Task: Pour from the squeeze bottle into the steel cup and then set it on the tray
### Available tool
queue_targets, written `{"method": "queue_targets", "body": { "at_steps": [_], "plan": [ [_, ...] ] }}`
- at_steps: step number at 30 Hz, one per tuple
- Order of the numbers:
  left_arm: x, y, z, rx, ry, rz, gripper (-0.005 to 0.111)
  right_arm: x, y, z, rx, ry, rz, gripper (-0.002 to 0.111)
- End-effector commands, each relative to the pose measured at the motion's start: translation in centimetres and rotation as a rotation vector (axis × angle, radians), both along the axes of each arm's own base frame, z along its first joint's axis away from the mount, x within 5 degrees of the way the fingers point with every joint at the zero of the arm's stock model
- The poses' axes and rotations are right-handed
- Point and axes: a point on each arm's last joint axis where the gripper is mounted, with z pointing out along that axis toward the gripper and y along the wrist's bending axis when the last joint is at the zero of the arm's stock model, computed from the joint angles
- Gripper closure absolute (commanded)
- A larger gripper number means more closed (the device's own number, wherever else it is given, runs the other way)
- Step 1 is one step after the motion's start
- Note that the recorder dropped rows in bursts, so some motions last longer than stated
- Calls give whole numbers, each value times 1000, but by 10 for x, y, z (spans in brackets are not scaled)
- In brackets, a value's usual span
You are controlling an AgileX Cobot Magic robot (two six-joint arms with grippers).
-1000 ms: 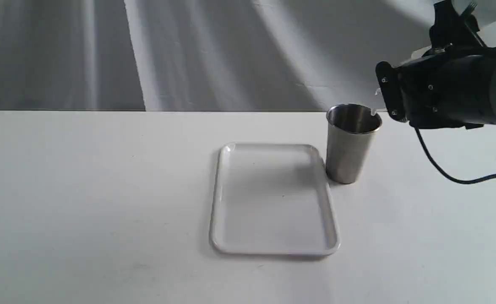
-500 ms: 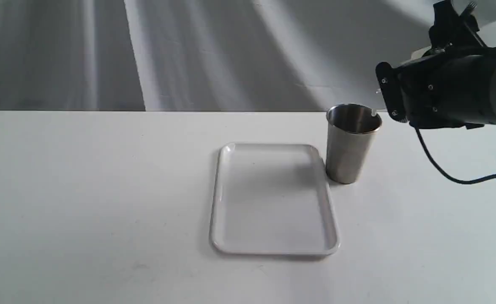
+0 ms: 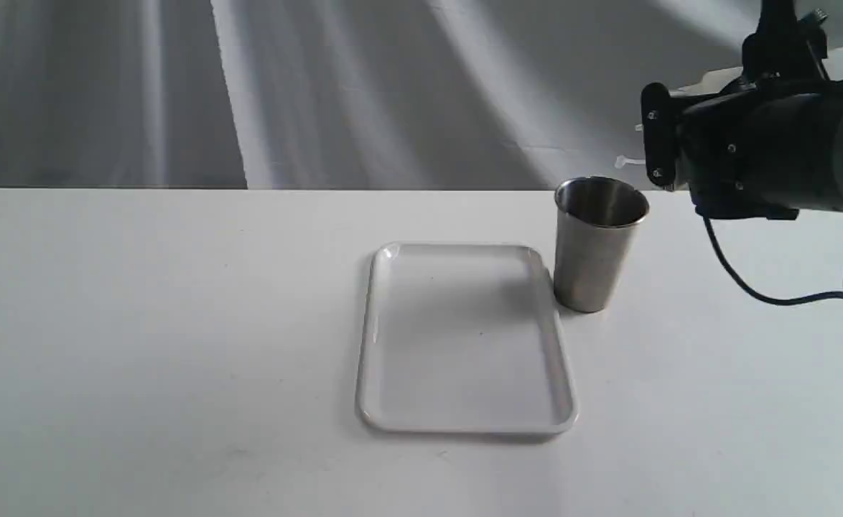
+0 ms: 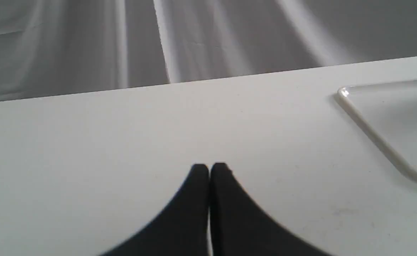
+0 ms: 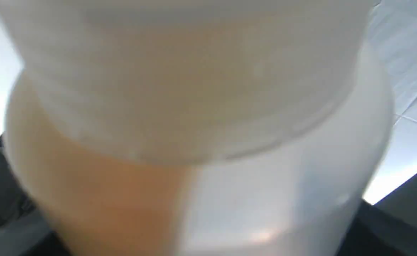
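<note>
R gripper (image 5: pixel 201 213): clamped on squeeze bottle (image 5: pixel 194 106), jaws spread wide round its body; dark fingers (image 5: pixel 404 220) show at either side in the wrist view. Bottle fills that view, blurred, whitish translucent, amber liquid (image 5: pixel 98 199) pooled to one side.

Ext. view: R arm (image 3: pixel 752 151) raised at the right edge and hiding most of the bottle. Only the nozzle tip (image 3: pixel 626 162) pokes out, roughly level, pointing left. Tip is above the rim of the steel cup (image 3: pixel 597 251), over its right side, clear of the metal. Cable (image 3: pixel 752 287) loops under the arm.

Cup upright on table (image 3: pixel 141 323), just beside the far-right corner of the tray (image 3: pixel 368 345); contact w/ the rim: can't tell. Tray flat on the table, near centre.

L gripper (image 4: pixel 209 169): jaws pressed together, nothing between, held high over bare table, well left of the tray's corner. Not seen in ext. view.

Grey draped cloth (image 3: pixel 393 86) behind the table.
</note>
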Motion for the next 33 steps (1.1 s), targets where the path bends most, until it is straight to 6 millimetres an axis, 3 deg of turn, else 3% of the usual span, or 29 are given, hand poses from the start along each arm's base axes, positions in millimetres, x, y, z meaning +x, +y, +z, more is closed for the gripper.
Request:
{"method": "queue_targets", "body": {
  "at_steps": [1,12,22,33],
  "plan": [
    [0,0,-1,-4,-5,-5,107,-4,0,8,49,-68,-32,108],
    [0,0,-1,-2,-5,-6,107,-6,-1,3,280,-243,-120,108],
    [0,0,-1,-5,-5,-5,107,-6,-1,3,325,-289,-132,108],
    [0,0,-1,-2,-5,-6,107,-6,0,1,532,-480,-188,108]
  ]
}}
